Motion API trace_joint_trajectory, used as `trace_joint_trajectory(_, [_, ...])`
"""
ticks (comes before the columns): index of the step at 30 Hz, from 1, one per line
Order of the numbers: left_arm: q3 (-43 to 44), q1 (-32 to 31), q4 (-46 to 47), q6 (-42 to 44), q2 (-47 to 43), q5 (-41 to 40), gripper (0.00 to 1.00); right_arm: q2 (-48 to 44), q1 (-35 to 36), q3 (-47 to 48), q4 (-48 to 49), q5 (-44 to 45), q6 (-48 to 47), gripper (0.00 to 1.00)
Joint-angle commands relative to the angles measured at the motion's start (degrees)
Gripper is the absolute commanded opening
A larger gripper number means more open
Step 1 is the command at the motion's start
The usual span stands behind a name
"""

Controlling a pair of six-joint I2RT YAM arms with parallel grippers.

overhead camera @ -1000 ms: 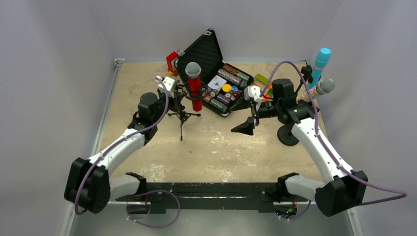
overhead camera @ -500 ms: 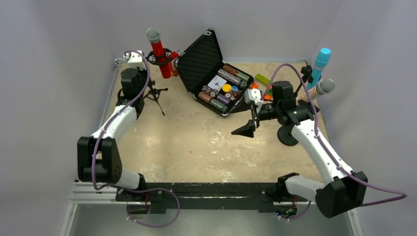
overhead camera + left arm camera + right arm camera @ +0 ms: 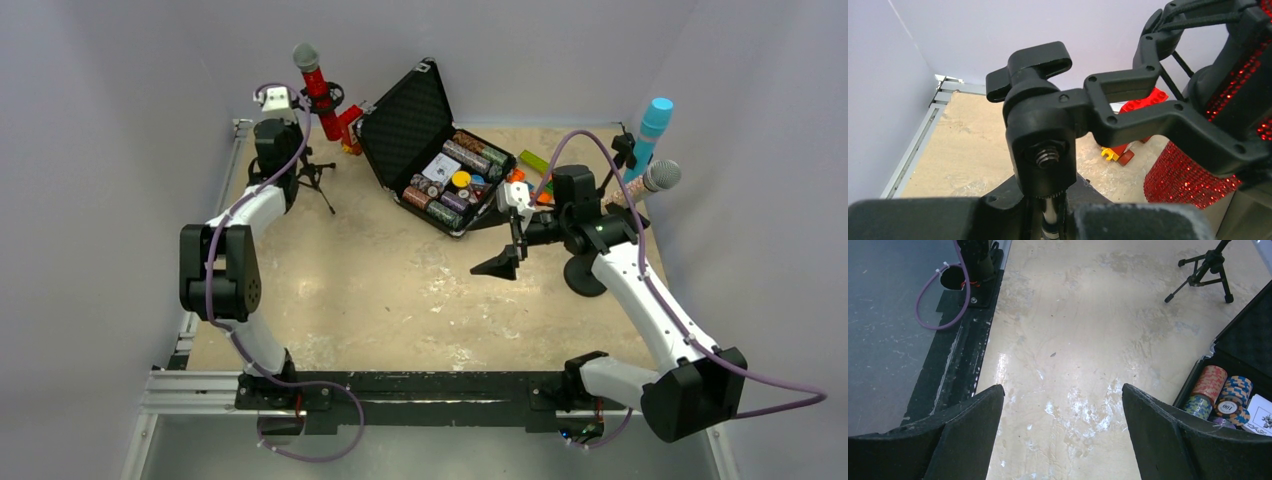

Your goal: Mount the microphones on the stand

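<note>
The red microphone (image 3: 315, 80) with a grey mesh head sits in the black clip of a small tripod stand (image 3: 314, 178) at the back left corner. My left gripper (image 3: 300, 132) is shut on the stand's pole (image 3: 1050, 220) just under its clip joint (image 3: 1040, 145); the glittery red body (image 3: 1193, 175) is at the right of that view. The light blue microphone (image 3: 655, 120) and the silver microphone (image 3: 655, 178) sit on a round-based stand (image 3: 585, 275) at the right. My right gripper (image 3: 500, 265) is open and empty over bare table (image 3: 1060, 405).
An open black case (image 3: 440, 170) of poker chips lies at the back centre, its corner in the right wrist view (image 3: 1243, 365). Red and yellow toy blocks (image 3: 1128, 150) lie behind the tripod. The left and back walls are close to the left arm.
My left arm has carried the tripod stand with the red microphone from the table's middle to the back left corner, still moving back in the last half second. The right arm has not moved.
</note>
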Motion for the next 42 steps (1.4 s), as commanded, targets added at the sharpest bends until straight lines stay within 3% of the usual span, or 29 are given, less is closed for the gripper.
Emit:
trace_joint_trajectory(1, [-0.79,0.36,9.90,-2.57,-2.31,-0.03,0.24,0.52,-0.10,0.48,-1.12,-0.65,-1.87,0.91])
trace_joint_trajectory(3, [-2.97,0.35,10.94,-2.49,-3.45,0.40,0.38,1.06,-0.10,0.79,-1.97,-0.48,-2.58,0.91])
trace_joint_trajectory(7, [-5.99,0.33,11.02,-2.33,-5.89,2.01,0.55,1.13,-0.12,0.93,-2.46,-0.60,-3.04,0.91])
trace_joint_trajectory(10, [-7.64,0.31,10.48,-2.85,-7.82,2.72,0.64,1.04,-0.12,0.75,-2.81,-0.04,-3.46,0.91])
trace_joint_trajectory(15, [-10.51,0.31,7.23,-3.73,-12.33,2.88,0.69,0.57,-0.16,0.83,-3.27,0.47,-4.17,0.91])
trace_joint_trajectory(19, [-13.84,0.31,0.59,-6.38,-19.15,1.85,0.77,-0.03,-0.25,1.10,-4.56,1.36,-5.58,0.91])
trace_joint_trajectory(24, [-16.67,0.38,-16.24,-15.37,-33.33,7.00,0.93,-1.03,-0.38,4.53,-10.10,3.17,-6.97,0.91])
trace_joint_trajectory(28, [-14.97,0.39,-31.64,-20.24,-42.27,20.32,0.96,-3.33,-0.38,9.16,-18.15,7.85,-9.08,0.92])
trace_joint_trajectory(32, [-13.32,0.32,-40.92,-23.06,-49.63,30.80,0.99,-8.06,-0.58,12.47,-19.91,13.12,-4.42,0.93])
trace_joint_trajectory(36, [-12.13,0.31,-46.68,-24.26,-57.39,33.43,0.99,-13.26,-1.89,15.40,-18.35,16.56,3.11,0.97])
trace_joint_trajectory(42, [-10.32,0.26,-49.35,-26.90,-64.70,36.32,0.99,-18.51,-4.60,18.33,-11.45,23.77,21.84,0.99])
